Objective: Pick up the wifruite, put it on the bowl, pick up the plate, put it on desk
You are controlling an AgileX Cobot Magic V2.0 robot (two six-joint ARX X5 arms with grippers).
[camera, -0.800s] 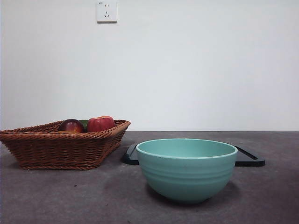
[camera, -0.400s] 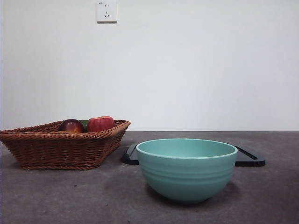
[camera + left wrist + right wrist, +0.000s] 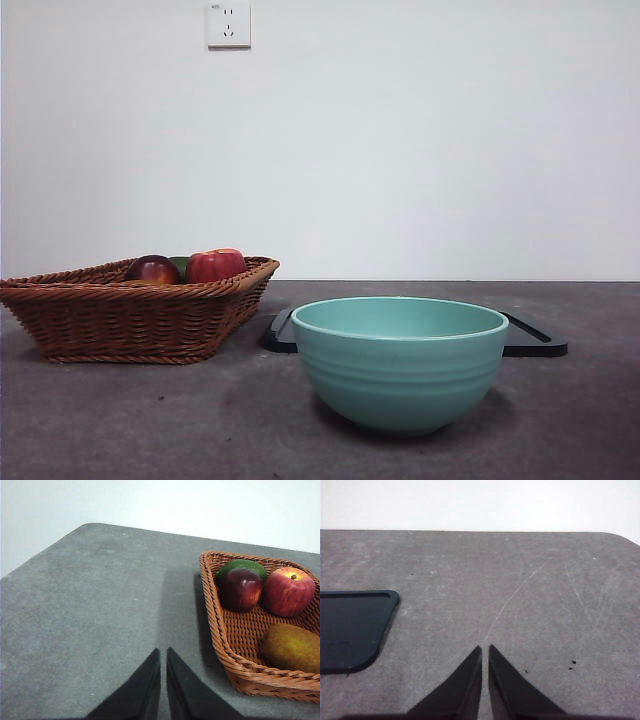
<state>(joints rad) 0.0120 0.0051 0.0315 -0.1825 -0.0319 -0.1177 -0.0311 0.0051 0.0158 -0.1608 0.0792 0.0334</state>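
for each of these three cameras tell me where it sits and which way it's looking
Front view: low at table height, level across bowl and basket to wall; no robot shows.
Left wrist view: above desk, facing basket, wifruite; left gripper fingers shut.
Right wrist view: over bare desk, black tray; right gripper shut.
Front and left share basket.

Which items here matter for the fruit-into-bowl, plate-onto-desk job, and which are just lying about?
Job: wifruite in the basket; bowl; dark plate behind the bowl; desk; left hand and right hand, both shut.
Lying about: basket, red apple, dark purple-red fruit, green fruit.
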